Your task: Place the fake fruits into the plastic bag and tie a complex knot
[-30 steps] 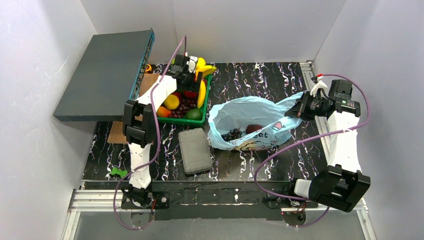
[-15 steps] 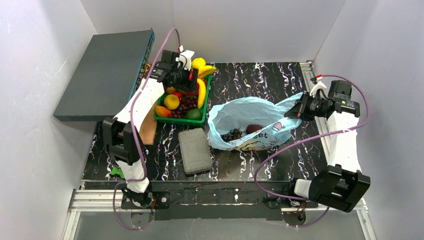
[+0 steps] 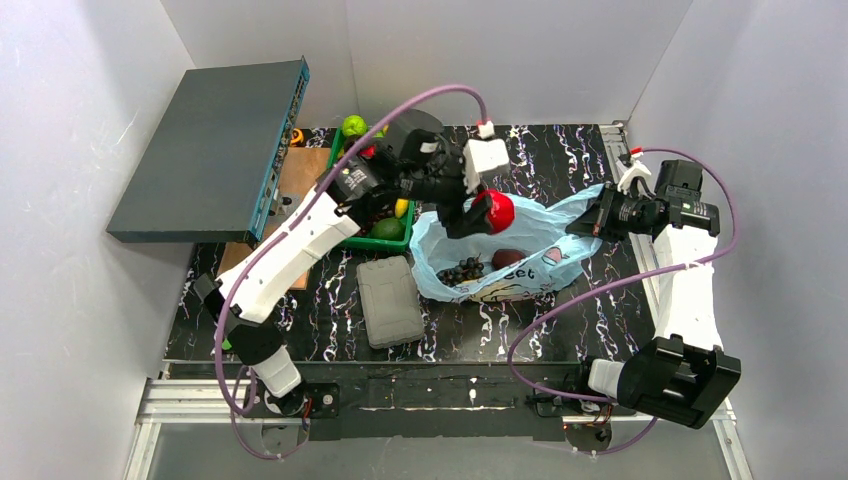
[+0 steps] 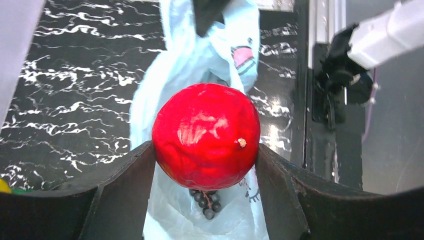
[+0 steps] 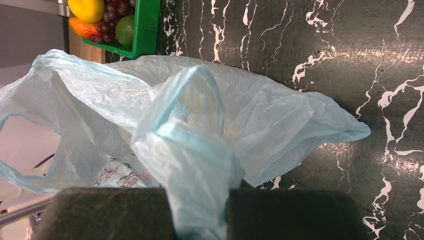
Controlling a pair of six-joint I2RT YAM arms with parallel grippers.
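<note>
My left gripper (image 3: 487, 215) is shut on a glossy red apple (image 3: 495, 211) and holds it above the open mouth of the light-blue plastic bag (image 3: 545, 262). In the left wrist view the apple (image 4: 206, 136) fills the gap between the fingers, with purple grapes (image 4: 207, 204) below it inside the bag (image 4: 170, 210). The grapes (image 3: 463, 269) and a dark maroon plum (image 3: 508, 257) lie in the bag. My right gripper (image 3: 600, 214) is shut on a bag handle (image 5: 192, 165) and holds the mouth open. No knot shows.
A green tray (image 3: 385, 243) at the back left holds more fruits, mostly hidden by my left arm; a green apple (image 3: 353, 125) shows behind it. A grey ribbed case (image 3: 389, 302) lies left of the bag. A large dark slab (image 3: 215, 140) leans at the far left.
My left arm has swung right from the green tray with the red apple in its grip and now hangs over the bag's mouth. The right gripper and the bag have stayed put.
</note>
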